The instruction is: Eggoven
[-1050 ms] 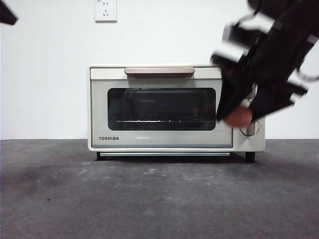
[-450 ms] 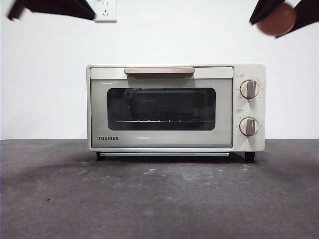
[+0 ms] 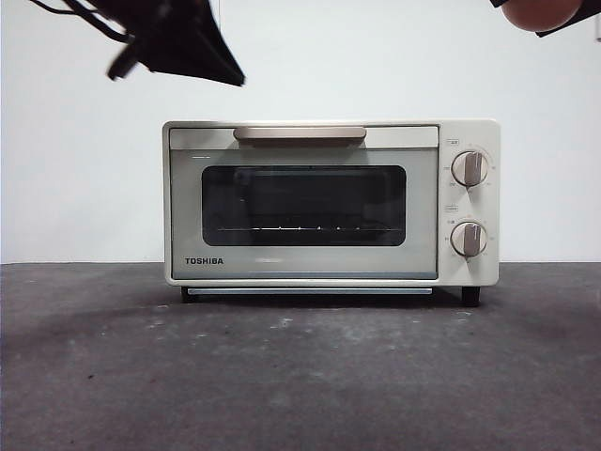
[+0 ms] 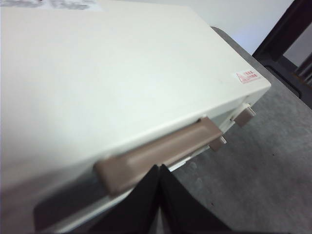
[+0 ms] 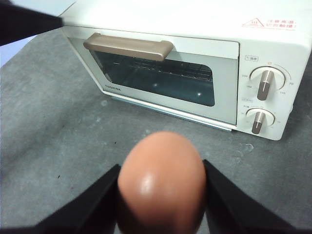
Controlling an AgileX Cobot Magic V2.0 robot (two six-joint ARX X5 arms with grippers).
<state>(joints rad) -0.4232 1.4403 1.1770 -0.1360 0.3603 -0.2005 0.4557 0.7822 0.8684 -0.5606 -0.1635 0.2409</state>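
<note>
The cream TOSHIBA oven (image 3: 329, 202) stands in the middle of the table with its door closed. Its brown handle (image 3: 300, 133) runs along the top of the door. My right gripper (image 5: 161, 168) is shut on the reddish-brown egg (image 5: 161, 183) and holds it high in front of the oven, above its right side; the egg also shows at the top right of the front view (image 3: 540, 11). My left gripper (image 4: 159, 168) is shut and empty, hovering just above and in front of the handle (image 4: 156, 158). It shows above the oven's left end in the front view (image 3: 221, 70).
Two grey knobs (image 3: 469, 168) (image 3: 468, 239) sit on the oven's right panel. The dark grey tabletop (image 3: 300, 376) lies in front of the oven. A white wall with a socket stands behind it.
My right gripper has risen with the egg from in front of the knobs to the top right. My left gripper has come down and rightward toward the oven's handle.
</note>
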